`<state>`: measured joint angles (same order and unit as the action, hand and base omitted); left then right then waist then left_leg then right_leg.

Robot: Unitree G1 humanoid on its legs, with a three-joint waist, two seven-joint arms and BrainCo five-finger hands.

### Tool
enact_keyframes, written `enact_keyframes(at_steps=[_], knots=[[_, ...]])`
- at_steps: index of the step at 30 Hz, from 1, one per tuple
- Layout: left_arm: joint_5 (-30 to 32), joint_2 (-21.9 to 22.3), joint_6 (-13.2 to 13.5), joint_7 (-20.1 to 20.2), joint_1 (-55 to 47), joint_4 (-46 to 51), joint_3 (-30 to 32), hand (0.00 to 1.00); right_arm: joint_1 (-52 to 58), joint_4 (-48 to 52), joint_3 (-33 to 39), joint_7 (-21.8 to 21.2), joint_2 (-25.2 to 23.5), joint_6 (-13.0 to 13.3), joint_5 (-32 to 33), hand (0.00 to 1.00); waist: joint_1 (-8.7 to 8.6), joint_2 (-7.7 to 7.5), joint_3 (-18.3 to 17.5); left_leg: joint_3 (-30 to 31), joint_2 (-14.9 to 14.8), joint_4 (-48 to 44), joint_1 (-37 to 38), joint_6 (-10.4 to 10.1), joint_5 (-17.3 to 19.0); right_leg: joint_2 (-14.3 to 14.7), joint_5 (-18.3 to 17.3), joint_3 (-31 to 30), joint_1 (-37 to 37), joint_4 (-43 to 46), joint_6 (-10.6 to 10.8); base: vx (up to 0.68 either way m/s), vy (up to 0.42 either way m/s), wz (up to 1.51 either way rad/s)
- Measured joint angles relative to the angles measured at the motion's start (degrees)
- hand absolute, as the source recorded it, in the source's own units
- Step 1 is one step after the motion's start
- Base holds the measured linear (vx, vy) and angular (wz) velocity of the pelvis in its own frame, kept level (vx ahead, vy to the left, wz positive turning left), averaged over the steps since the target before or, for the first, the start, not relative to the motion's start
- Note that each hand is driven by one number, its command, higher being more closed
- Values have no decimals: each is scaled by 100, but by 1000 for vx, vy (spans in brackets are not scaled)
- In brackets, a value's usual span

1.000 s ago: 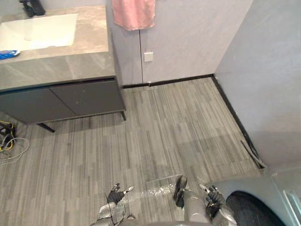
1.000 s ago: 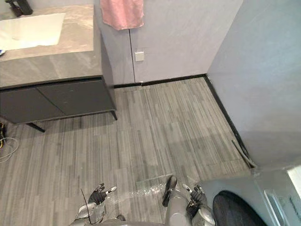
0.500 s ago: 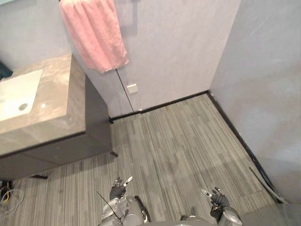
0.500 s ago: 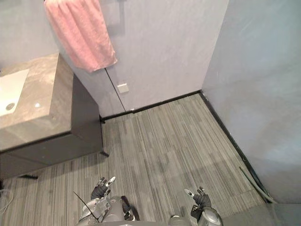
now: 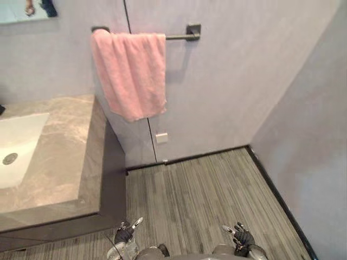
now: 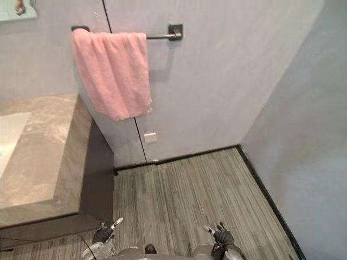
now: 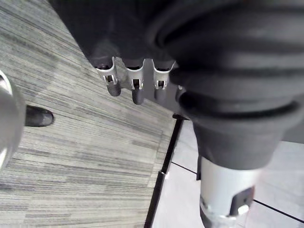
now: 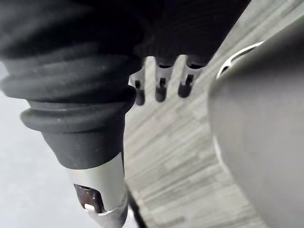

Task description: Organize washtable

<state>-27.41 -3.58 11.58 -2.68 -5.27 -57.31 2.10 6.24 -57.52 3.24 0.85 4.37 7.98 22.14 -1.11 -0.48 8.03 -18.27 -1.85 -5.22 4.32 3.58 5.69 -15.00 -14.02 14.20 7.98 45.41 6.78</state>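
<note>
Worktop (image 5: 59, 162) — grey stone, on the robot's left and cut by the view's edge. No items for tidying can be made out on the part that shows.

Risk, as I judge it: the robot faces the wall corner rather than the worktop. A reach begun from here would go in sideways and half-blind, and an arm could clip the worktop's front corner.

Pink towel (image 5: 133, 73) hangs over a dark bar (image 5: 179, 37) just past the worktop's end. A left arm raised and swung round might drag it off.

Sink (image 5: 27, 127) — the one container, sunk in the worktop. It is white, its drain (image 5: 9, 158) is bare, and nothing lies in the visible part.

Left robot hand (image 5: 124, 234) and right robot hand (image 5: 242, 236) hang low over the floor (image 5: 206, 184). Their fingers are loose and nearly straight, holding nothing, well apart from the worktop.
</note>
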Motion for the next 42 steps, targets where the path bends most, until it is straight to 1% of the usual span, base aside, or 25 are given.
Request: enact_keyframes(at_steps=[2, 4, 5, 6, 7, 8, 10, 12, 15, 16, 17, 19, 20, 22, 24, 25, 26, 28, 30, 31, 35, 36, 39, 41, 42], knots=[[0, 33, 1, 2, 19, 4, -12, 0, 26, 25, 142, 15, -32, 28, 108, 0, -93, 32, 5, 338, -18, 27, 103, -135, 59, 244, 108, -147, 105, -1849, -101, 331, -192, 84], [1, 111, 1, -3, 84, 8, -12, 0, -28, 14, 183, 8, 11, 36, 192, 0, -88, 130, 60, 510, -132, 11, 167, -274, 194, 424, 650, -293, 239, -3063, -210, 376, -287, 48], [1, 127, 4, -6, 134, 6, -25, 0, -18, 48, 259, 12, 52, 42, 206, 0, -107, 207, 78, 633, -281, -59, 155, -459, 307, 569, 1344, -422, 179, -3951, -126, 253, -227, 40], [1, 94, 15, -8, 182, -3, -23, 0, -6, 34, 317, 17, 42, 41, 215, 0, -93, 130, 91, 720, -311, -102, 190, -601, 396, 583, 1717, -506, 141, -4202, -34, 327, -332, 48], [5, 85, 9, -11, 191, -36, -18, 0, -16, 28, 365, 19, 48, 36, 216, 0, -105, 178, 137, 737, -391, -56, 352, -714, 466, 629, 2032, -483, 73, -4042, -106, 429, -392, 36], [61, 249, 5, 6, 118, -63, -21, 0, -15, 46, 447, 21, 183, 43, 224, 0, -107, 398, 171, 696, -616, 12, 558, -848, 376, 821, 1656, -365, 74, -3593, -296, 465, -373, 27], [120, 301, 3, 16, 91, -71, -18, 0, 5, 34, 531, 22, 226, 32, 221, 0, -127, 497, 163, 666, -748, -43, 696, -990, 281, 871, 1324, -249, 13, -3231, -405, 312, -210, 29], [123, 300, 5, 12, 93, -72, 83, 0, 94, -1, 527, 19, 227, 30, 212, 0, -119, 416, 188, 704, -941, -953, 549, -1133, 197, 844, 934, 17, -374, -2976, -531, 314, -272, 57], [102, 324, 3, 11, 56, -68, 128, 0, 142, -13, 517, 19, 243, 33, 259, 0, -104, 382, 194, 635, -1254, -2199, 115, -1540, -126, 904, 782, 276, -867, -3166, -658, 296, -243, 34], [81, 346, 9, 10, 24, -45, 254, 0, 151, -14, 519, 19, 239, 34, 258, 0, -105, 347, 185, 484, -1362, -2443, 40, -1555, -354, 915, 772, 329, -1039, -3312, -694, 248, -167, 23], [58, 344, 9, 1, 2, -49, 331, 0, 150, -11, 519, 17, 220, 35, 254, 0, -86, 301, 176, -19, -1575, -2638, 21, -1489, -408, 891, 794, 390, -1228, -3538, -728, 207, -133, 18], [48, 364, 6, 5, 9, -49, 387, 0, 150, -14, 538, 26, 246, 34, 253, 0, -90, 288, 181, -616, -1704, -2491, 35, -1170, -161, 864, 806, 399, -1426, -3756, -722, 199, -82, 8], [48, 365, 7, 6, 8, -48, 417, 0, 151, -14, 546, 30, 258, 34, 253, 0, -90, 277, 183, -667, -1679, -2322, 40, -1121, -115, 845, 807, 393, -1452, -3786, -720, 142, 18, -3], [50, 337, 8, 0, 9, -28, 505, 0, 135, -11, 562, 31, 275, 41, 253, 0, -65, 176, 178, -658, -1412, -1426, 25, -1101, -87, 693, 826, 314, -1488, -3818, -687, 121, 106, -15], [53, 348, 7, 2, 13, -9, 494, 0, 144, -5, 617, 30, 296, 53, 253, 0, -82, 185, 168, -549, -1154, -566, 19, -1156, -297, 610, 871, 278, -1524, -3866, -571, 96, 173, -11], [53, 375, 8, 1, 12, -3, 485, 0, 172, -8, 646, 30, 385, 53, 252, 0, -109, 339, 140, -545, -1112, -266, -96, -1011, -1077, 688, 880, 244, -1574, -3961, -392, 112, 216, 1], [53, 339, 8, -8, -4, -4, 484, 0, 223, -11, 627, 40, 326, 37, 253, 0, -120, 329, 48, -547, -1064, -205, -30, -1001, -966, 678, 904, 213, -1600, -4062, -272, 109, 204, 4], [53, 250, 15, -9, -1, 60, 478, 0, 272, -3, 609, 30, 186, 38, 251, 0, -101, 166, 2, -566, -911, -39, -10, -1001, -966, 571, 982, 168, -1585, -4201, -160, 54, 145, -1], [53, 150, 10, -9, 4, 133, 465, 0, 275, -2, 614, 33, 46, 38, 251, 0, -106, 111, -21, -579, -788, 304, 84, -1000, -967, 538, 1092, 168, -1580, -4337, -91, 14, 117, -1], [57, 141, 10, -9, -23, 205, 448, 0, 275, 0, 613, 31, 38, 38, 247, 0, -108, 121, -17, -586, -772, 376, 127, -1000, -967, 538, 1104, 163, -1590, -4349, -85, -35, 87, -2], [124, 55, 6, -8, -162, 1085, 193, 0, 364, 86, 648, 39, 126, 47, 198, 0, -124, 401, -100, -579, -729, 831, 244, -995, -965, 615, 1107, 177, -1463, -4364, -84, -77, 38, 3], [158, 24, 7, -6, -177, 1696, 186, 0, 365, 108, 637, 38, 181, 46, 190, 0, -121, 469, -129, -571, -727, 929, 203, -988, -968, 648, 1083, 166, -1374, -4367, -56, -53, 6, -1], [294, -255, 47, 22, -213, 2973, 201, 0, 427, 283, 617, 18, 182, 50, 168, 0, -147, 507, -183, -572, -737, 981, 124, -997, -929, 686, 1087, 131, -1270, -4395, -53, -35, -6, -6], [290, -452, 166, 40, -191, 3439, 243, 0, 432, 289, 571, 5, 202, 50, 100, 0, -162, 517, -201, -566, -725, 1048, 122, -998, -929, 701, 1090, 120, -1238, -4427, -56, 45, -10, -10], [284, -712, 241, 100, -89, 3882, 318, 0, 458, 288, 520, -7, 253, 47, -5, 0, -188, 548, -250, -566, -720, 1048, 113, -999, -928, 703, 1114, 117, -1236, -4464, -73, 90, -6, -4]])
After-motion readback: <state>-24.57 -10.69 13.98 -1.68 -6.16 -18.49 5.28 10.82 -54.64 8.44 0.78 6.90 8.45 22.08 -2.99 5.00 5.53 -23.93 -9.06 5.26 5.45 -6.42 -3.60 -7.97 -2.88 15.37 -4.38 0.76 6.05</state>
